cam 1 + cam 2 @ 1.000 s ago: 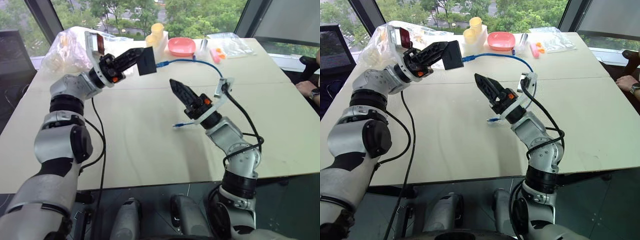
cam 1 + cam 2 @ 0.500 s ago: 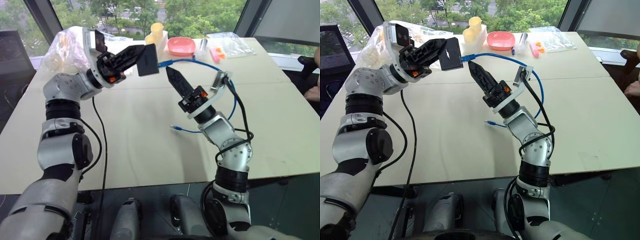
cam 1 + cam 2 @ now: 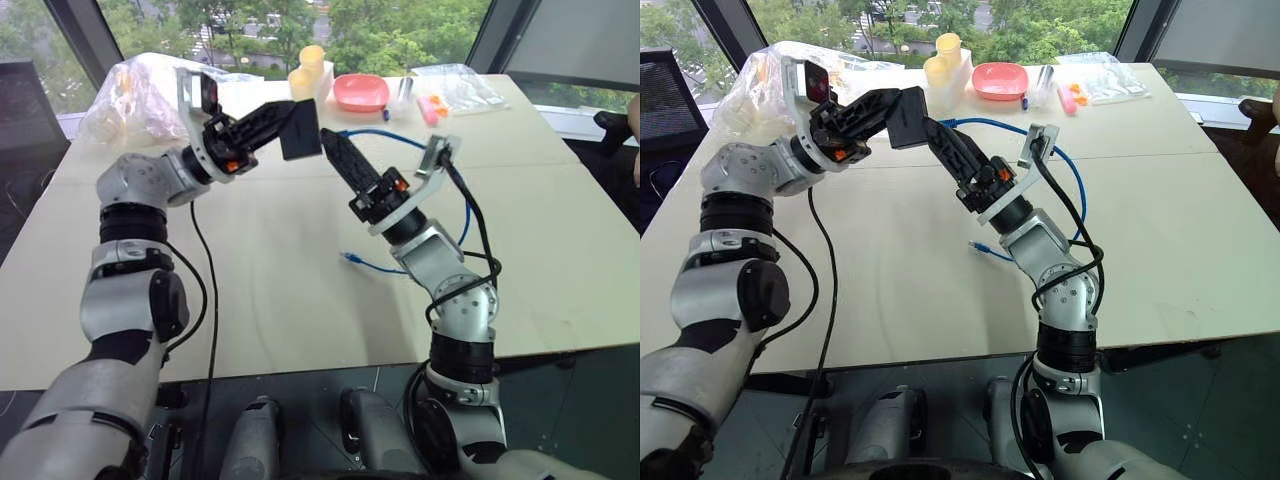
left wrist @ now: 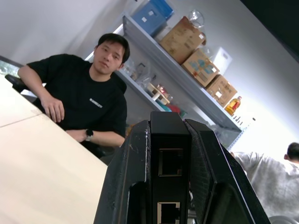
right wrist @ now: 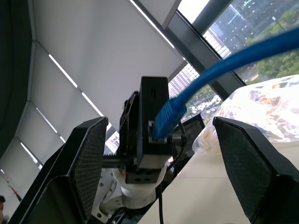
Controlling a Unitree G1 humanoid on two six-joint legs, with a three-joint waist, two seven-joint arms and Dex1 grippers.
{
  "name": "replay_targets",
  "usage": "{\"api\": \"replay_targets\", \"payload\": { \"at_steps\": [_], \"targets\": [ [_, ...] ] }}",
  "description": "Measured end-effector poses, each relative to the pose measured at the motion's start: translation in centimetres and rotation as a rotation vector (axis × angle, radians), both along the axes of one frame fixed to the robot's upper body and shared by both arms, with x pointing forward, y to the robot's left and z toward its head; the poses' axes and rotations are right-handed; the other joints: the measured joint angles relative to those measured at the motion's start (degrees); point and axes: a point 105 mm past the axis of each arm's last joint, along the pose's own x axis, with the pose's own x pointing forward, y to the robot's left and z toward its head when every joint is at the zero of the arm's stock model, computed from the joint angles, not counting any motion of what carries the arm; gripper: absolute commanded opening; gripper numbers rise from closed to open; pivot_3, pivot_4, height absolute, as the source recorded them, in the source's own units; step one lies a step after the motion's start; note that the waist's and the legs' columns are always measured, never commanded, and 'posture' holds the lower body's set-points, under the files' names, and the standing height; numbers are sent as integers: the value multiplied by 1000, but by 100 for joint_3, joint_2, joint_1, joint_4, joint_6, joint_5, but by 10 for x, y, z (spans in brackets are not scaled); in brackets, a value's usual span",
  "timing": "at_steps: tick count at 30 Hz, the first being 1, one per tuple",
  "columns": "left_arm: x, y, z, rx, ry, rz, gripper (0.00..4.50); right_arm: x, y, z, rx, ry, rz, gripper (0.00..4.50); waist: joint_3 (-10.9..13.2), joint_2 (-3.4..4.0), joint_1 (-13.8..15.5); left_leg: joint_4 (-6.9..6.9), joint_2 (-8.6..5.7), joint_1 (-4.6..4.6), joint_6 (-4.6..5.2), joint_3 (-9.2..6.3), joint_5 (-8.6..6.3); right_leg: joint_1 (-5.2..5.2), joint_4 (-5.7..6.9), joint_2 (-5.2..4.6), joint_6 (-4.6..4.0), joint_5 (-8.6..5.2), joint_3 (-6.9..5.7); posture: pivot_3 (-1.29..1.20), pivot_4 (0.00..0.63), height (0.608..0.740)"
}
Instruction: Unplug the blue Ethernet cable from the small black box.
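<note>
Tabletop (image 3: 300,300) | L gripper (image 3: 285,122) pinching small black box (image 3: 300,130), cable port toward R gripper (image 3: 335,150), spread.

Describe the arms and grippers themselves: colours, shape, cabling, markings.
Both arms have silver-grey shells with black joint rings. The left gripper and right gripper each have two black tapered fingers with textured inner pads, orange marks at the base, and a pale camera bracket. Black cables loop loosely along each forearm.
</note>
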Motion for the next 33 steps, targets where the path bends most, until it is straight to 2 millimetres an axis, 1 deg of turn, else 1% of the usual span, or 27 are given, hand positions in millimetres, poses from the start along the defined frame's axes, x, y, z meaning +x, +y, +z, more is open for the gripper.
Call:
{"api": "replay_targets", "payload": {
  "at_steps": [3, 4, 6, 8, 9, 10, 12, 14, 28, 33],
  "targets": [
    [0, 0, 0, 0, -2, 0, 489, 1, -1, 1, 5, -3, -10, 3726, 0, 0, 1, 0, 0, 0, 0, 0, 0, 0, 0, 0, 0, 0, 0, 0, 150, 740],
    [0, 0, 1, 1, -4, 0, 489, 1, -1, 1, 5, -2, -11, 3503, 0, 0, 1, 0, 0, 0, 0, 0, 0, 0, 0, 0, 0, 0, 0, 0, 150, 740],
    [-1, 0, 1, 1, -6, -1, 489, 1, 0, 0, 5, 2, -8, 2936, 0, 0, 1, 0, 0, 0, 0, 0, 0, 0, 0, 0, 0, 0, 0, 0, 150, 740],
    [-1, 0, 1, 1, -6, -1, 489, 2, 2, -2, 3, 9, -4, 1882, 0, 0, 1, 0, 0, 0, 0, 0, 0, 0, 0, 0, 0, 0, 0, 0, 150, 740],
    [-1, 0, 1, 0, -6, -2, 489, 2, 3, -2, 1, 12, 0, 1434, 0, 0, 1, 0, 0, 0, 0, 0, 0, 0, 0, 0, 0, 0, 0, 0, 150, 740],
    [-1, 0, 0, 1, -8, -1, 489, 2, 4, -3, -2, 12, 4, 1434, 0, 0, 0, 0, 0, 0, 0, 0, 0, 0, 0, 0, 0, 0, 0, 0, 150, 740],
    [-1, 1, -2, 1, -2, 0, 489, 1, 6, -3, -4, 13, 12, 646, 0, 0, 0, 0, 0, 0, 0, 0, 0, 0, 0, 0, 0, 0, 0, 0, 150, 740],
    [-1, 1, -4, 2, 5, 4, 489, 1, 7, -3, -3, 14, 15, 26, 0, 0, 1, 0, 0, 0, 0, 0, 0, 0, 0, 0, 0, 0, 0, 0, 150, 740],
    [0, 0, -5, 7, 9, 11, 489, 2, 6, -4, -7, 16, 11, 26, 0, 0, 1, 0, 0, 0, 0, 0, 0, 0, 0, 0, 0, 0, 0, 0, 150, 740],
    [4, 3, -6, 10, 11, 38, 489, 8, 3, -4, 7, 43, -4, 26, 0, 0, 2, 0, 0, 0, 0, 0, 0, 0, 0, 0, 0, 0, 0, 0, 150, 740]
  ]
}}
